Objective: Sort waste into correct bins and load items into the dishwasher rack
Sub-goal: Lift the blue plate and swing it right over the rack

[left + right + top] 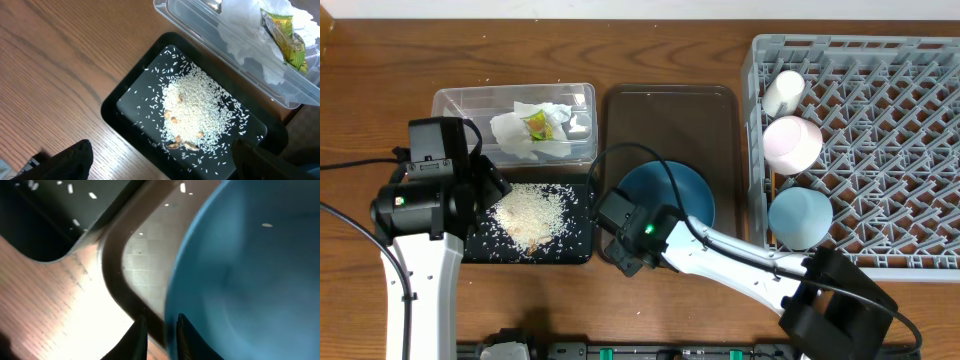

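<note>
Rice grains point(197, 107) lay under the empty, wide-open left gripper point(162, 145). The right gripper point(161, 322) narrowly straddled the plate point(250, 280) rim; grip unclear.

Bright, even light; right wrist view blurred, glare on the table point(80, 307).

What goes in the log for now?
left gripper open near rice | right gripper at blue plate rim, grip unclear | napkin and wrapper in clear tub

White arms point(420, 285) with black joints point(420, 205), black cables point(350, 232), apparently green lights point(645, 230).
</note>
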You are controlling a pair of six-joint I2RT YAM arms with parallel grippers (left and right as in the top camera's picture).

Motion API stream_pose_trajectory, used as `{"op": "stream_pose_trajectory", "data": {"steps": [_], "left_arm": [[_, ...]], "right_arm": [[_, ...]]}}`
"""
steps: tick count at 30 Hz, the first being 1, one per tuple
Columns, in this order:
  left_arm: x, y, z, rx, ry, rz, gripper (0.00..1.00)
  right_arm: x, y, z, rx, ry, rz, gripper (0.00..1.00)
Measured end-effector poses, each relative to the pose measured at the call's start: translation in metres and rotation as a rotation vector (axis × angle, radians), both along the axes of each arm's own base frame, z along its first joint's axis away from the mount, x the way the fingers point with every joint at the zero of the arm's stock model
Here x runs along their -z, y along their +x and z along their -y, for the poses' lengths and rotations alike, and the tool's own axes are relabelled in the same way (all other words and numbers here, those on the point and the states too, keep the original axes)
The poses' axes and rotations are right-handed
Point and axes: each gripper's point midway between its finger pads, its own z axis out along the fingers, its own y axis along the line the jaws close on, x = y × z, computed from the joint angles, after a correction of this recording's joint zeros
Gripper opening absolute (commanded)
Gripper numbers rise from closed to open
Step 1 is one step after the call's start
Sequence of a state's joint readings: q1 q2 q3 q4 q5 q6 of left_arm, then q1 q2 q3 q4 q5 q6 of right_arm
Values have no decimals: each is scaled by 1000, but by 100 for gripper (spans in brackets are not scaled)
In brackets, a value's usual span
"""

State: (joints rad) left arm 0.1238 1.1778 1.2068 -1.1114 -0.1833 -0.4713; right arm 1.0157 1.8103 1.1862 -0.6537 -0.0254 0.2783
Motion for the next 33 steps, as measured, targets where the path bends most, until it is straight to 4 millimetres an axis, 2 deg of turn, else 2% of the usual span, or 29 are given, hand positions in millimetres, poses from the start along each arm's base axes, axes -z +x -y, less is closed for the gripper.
{"op": "stream_pose_trajectory", "data": {"steps": [20, 27, 29, 33], "left_arm": [[0, 0, 0, 0, 0, 0, 91], [0, 0, 0, 0, 0, 0, 91], [0, 0, 0, 0, 0, 0, 91], [0, 0, 0, 0, 0, 0, 91]], "right_arm": [[5, -7, 19, 7, -84, -23, 15], [10, -10, 24, 8, -98, -32, 9], [11, -10, 25, 9, -101, -33, 4], [11, -5, 26, 17, -104, -4, 1]]}}
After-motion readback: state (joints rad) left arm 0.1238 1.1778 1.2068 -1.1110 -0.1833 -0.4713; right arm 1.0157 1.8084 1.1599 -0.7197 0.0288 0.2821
